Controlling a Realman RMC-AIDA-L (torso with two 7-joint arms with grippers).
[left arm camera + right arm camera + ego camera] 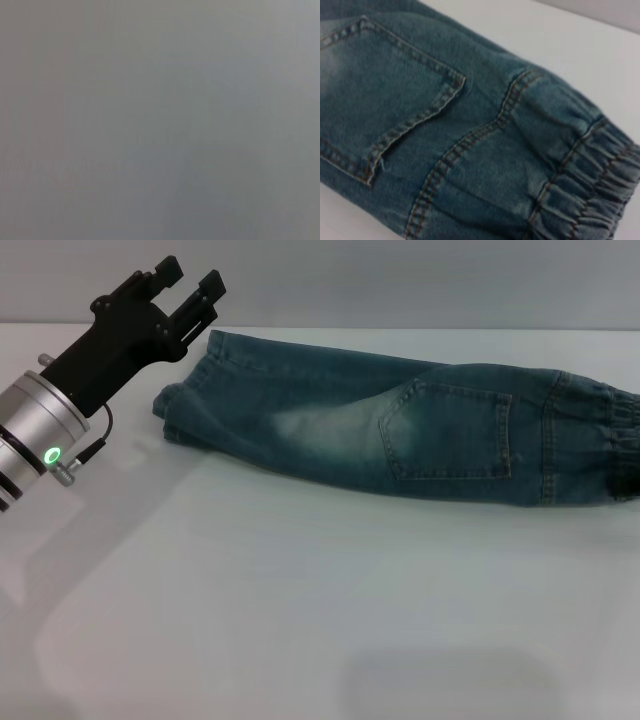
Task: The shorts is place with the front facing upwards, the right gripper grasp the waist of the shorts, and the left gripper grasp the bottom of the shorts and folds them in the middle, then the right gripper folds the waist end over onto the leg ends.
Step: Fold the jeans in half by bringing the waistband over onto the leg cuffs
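Blue denim shorts [400,425] lie across the far half of the white table [300,620], folded lengthwise with a stitched pocket [450,430] facing up. The leg ends [185,405] point left and the elastic waist [615,440] reaches the right edge of the head view. My left gripper [193,278] hovers at the far left, just beside the leg ends, open and holding nothing. The right wrist view looks closely down on the shorts [470,140], showing the pocket [395,100] and the gathered waist [590,185]. My right gripper itself does not show in any view.
The left wrist view holds only a plain grey surface. The white table spreads out bare in front of the shorts, with a pale wall behind its far edge.
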